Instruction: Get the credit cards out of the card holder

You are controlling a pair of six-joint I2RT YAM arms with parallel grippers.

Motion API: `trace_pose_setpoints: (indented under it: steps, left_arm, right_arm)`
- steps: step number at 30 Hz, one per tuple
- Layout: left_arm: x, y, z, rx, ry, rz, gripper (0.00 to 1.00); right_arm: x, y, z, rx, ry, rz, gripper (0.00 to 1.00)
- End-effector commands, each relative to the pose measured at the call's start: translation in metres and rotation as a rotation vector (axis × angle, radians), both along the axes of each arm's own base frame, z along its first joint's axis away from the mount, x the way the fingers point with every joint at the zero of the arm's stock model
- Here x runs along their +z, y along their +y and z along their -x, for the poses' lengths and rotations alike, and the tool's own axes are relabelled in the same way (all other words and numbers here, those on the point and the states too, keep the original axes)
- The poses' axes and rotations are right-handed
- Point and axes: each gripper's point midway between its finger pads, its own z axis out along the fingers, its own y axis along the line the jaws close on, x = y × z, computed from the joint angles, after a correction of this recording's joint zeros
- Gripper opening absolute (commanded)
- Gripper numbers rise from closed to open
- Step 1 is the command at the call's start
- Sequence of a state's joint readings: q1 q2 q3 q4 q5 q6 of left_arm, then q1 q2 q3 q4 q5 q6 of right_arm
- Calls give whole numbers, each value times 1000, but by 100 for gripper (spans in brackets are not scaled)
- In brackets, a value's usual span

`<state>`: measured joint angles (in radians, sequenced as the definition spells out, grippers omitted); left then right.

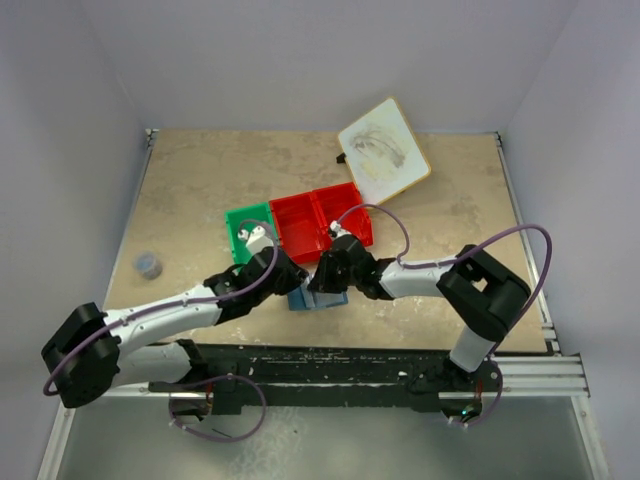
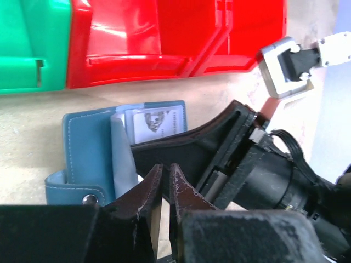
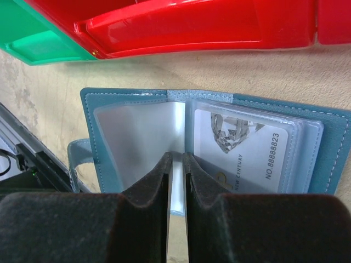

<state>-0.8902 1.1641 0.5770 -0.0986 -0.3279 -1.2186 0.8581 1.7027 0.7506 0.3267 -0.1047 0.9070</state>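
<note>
The card holder [image 1: 318, 299] lay open on the table [image 1: 180, 200] close to its near edge, just on the near side of the 2 red bins [image 1: 300, 215] and between the 2 arms' wrists. A green bin [image 1: 240, 218] sat touching the red ones on their left. In the right wrist view the holder's pale blue inside faced up. Its left panel showed a clear pocket with nothing readable in it, and its right panel held 1 grey-white card [image 3: 236, 148] behind clear plastic, printed with a number along its right edge. No other card could be made out. The right gripper [image 3: 176, 159] sat over the holder's centre fold with its jaws pressed nearly together, pinching a thin pale leaf that stood up from the fold. The left gripper [image 2: 165, 167] was raised above the holder's left side, its jaws drawn together with only a thin slit between them. Nothing sat in that slit. From the left wrist view, 1 black finger of the right gripper crossed over the holder just below the card. A white board [image 1: 384, 155] with a wood rim lay at the far right of the table, well apart from the holder, and a small round object [image 1: 148, 264] rested near the left edge.
</note>
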Motion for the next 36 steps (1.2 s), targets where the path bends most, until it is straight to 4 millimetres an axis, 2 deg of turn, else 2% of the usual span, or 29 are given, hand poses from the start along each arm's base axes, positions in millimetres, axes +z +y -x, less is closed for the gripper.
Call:
trace_pose_setpoints:
  steps: [1, 7, 10, 14, 16, 21, 25, 29, 32, 36]
  left_arm:
    - [18, -17, -6, -47, -56, 77, 7]
    - [-12, -30, -1, -69, 13, 119, 7]
    - [-15, -40, -2, -80, 17, 161, 7]
    - [-19, -38, -6, -67, 9, 147, 7]
    - [-26, -31, -6, -36, 34, 102, 7]
    - [-60, 9, 7, 55, 122, -59, 4]
    - [-77, 28, 20, 77, 141, -84, 3]
    - [-79, 26, 20, 57, 127, -74, 3]
    - [-73, 20, 14, 36, 110, -85, 3]
    - [-62, 11, 9, 24, 82, -57, 3]
  right_arm:
    - [-3, -2, 2, -8, 0, 4, 17]
    - [-1, 1, -1, -21, 2, -13, 17]
    - [0, 3, -2, -19, -1, -14, 16]
    - [2, 6, -2, -12, -1, -25, 17]
    - [3, 6, -2, -10, 1, -27, 17]
    - [4, 3, -2, -21, -2, -22, 17]
    - [18, 6, -5, -17, -29, -49, 17]
    - [48, 14, -7, 14, -78, -103, 20]
    - [67, 8, -12, 0, -127, -85, 27]
    - [68, -15, -10, -26, -116, 37, 29]
